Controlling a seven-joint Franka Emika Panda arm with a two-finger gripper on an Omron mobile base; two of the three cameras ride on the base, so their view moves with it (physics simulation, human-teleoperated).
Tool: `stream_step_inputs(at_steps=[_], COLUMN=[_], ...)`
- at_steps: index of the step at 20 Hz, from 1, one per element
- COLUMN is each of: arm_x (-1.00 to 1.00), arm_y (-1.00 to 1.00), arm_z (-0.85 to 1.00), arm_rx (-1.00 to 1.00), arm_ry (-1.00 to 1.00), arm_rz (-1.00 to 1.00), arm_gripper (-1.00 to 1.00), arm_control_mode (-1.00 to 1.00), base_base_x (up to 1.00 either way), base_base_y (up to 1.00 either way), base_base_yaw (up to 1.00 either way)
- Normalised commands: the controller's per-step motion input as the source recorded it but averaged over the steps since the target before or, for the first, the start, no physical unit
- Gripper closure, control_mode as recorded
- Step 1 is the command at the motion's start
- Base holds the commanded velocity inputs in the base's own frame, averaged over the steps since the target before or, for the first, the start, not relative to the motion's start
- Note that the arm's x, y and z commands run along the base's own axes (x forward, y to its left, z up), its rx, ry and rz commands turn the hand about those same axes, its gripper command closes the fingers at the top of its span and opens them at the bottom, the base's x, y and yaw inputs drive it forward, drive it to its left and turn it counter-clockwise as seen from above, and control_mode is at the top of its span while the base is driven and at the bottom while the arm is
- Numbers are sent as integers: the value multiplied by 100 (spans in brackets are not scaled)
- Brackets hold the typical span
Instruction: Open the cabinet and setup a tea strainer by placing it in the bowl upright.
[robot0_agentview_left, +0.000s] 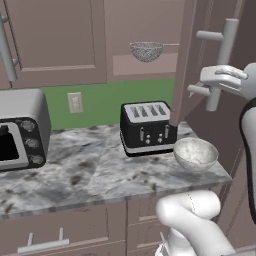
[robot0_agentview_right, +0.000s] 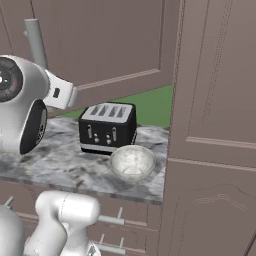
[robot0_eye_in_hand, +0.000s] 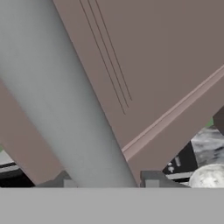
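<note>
The cabinet (robot0_agentview_left: 192, 65) door was swung open, its bar handle (robot0_agentview_left: 221, 62) clasped between the pincer (robot0_agentview_left: 200, 91) tips, while the tea strainer (robot0_agentview_left: 147, 50) sat on the inner shelf above the toaster (robot0_agentview_left: 147, 127); next, releasing and reaching for it seemed required, the bowl (robot0_agentview_left: 195, 153) waiting on the surface (robot0_agentview_left: 90, 165).

White arm rising from the base, its elbow link bending at the bottom of both base views and its forearm reaching upward. Wrist turning the hand sideways, level. Gripper (robot0_agentview_left: 212, 86) standing high in the left base view, its fingertips (robot0_eye_in_hand: 65, 180) straddling a bar handle (robot0_agentview_left: 222, 62), jaws partly closed around it.
</note>
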Motion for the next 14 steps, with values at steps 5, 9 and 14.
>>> stream_step_inputs(at_steps=[5,9,14], arm_x=[-33,-39,-49], arm_y=[0,0,0], arm_z=[14,18,20], arm_rx=[-1,-5,-4], arm_ry=[9,12,5], arm_rz=[-6,-11,-11], arm_gripper=[100,-100,-100], arm_control_mode=[-100,-100,-100], base_base_x=[0,0,0], base_base_y=[0,0,0], base_base_yaw=[0,0,0])
